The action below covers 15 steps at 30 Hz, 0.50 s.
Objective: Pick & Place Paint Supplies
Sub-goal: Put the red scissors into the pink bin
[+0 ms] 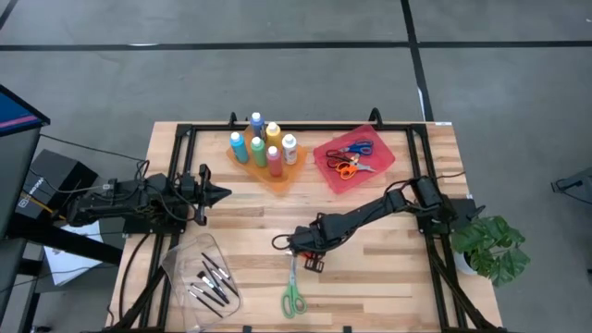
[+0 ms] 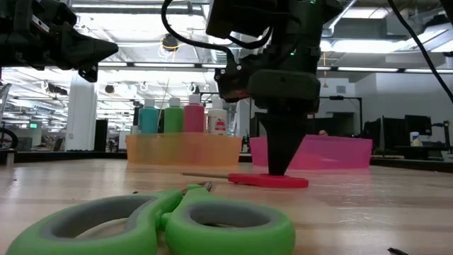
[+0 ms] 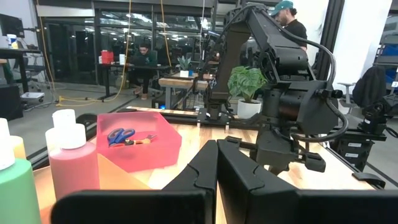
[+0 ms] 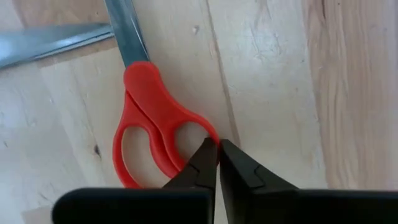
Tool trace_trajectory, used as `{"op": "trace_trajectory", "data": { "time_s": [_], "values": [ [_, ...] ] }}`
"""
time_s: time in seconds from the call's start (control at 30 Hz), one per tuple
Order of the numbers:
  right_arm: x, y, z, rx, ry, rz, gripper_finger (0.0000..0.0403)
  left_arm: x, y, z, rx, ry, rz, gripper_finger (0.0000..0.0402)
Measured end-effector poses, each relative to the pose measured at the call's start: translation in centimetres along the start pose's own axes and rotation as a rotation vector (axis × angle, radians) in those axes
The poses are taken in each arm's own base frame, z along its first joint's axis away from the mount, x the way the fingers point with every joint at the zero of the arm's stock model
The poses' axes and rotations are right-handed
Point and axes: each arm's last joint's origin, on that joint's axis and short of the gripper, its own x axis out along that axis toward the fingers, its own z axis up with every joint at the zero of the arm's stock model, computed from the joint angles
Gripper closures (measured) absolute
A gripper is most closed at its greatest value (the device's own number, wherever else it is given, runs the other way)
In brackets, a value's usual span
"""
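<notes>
- We saw the right gripper [image 4: 217,149] down on the table [image 1: 388,277], fingers together, tips touching the red scissors [image 4: 152,130].
- The left gripper [image 1: 222,193], fingers together, hovered beside the bottles [image 1: 262,146].

Under my matt black plastic fingers [image 4: 205,163] lies the pale, smooth wooden counter [image 4: 280,74]; touching them, glossy red plastic scissors [image 4: 146,118] with dull grey metal blades.
</notes>
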Motion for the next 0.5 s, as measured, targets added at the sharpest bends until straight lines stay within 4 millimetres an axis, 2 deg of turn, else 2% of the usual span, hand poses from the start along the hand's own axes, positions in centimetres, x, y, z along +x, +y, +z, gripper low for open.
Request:
{"op": "trace_trajectory", "data": {
  "time_s": [0.1,0.2,0.4,0.5],
  "values": [
    [-0.4,-0.5,0.2,-0.027,-0.014,-0.013,0.0400,0.0,0.0,0.0,0.000,0.000,0.000,0.0401],
    [-1.6,-1.4,0.6,-0.035,-0.047,-0.026,0.0401,0.0,0.0,0.0,0.000,0.000,0.000,0.0401],
    [-5.6,-2.8,1.0,-0.056,-0.138,-0.014,0.0402,0.0,0.0,0.0,0.000,0.000,0.000,0.0401],
    [-8.6,-3.6,1.1,-0.073,-0.215,0.021,0.0402,0.0,0.0,0.0,0.000,0.000,0.000,0.0401]
  ]
}}
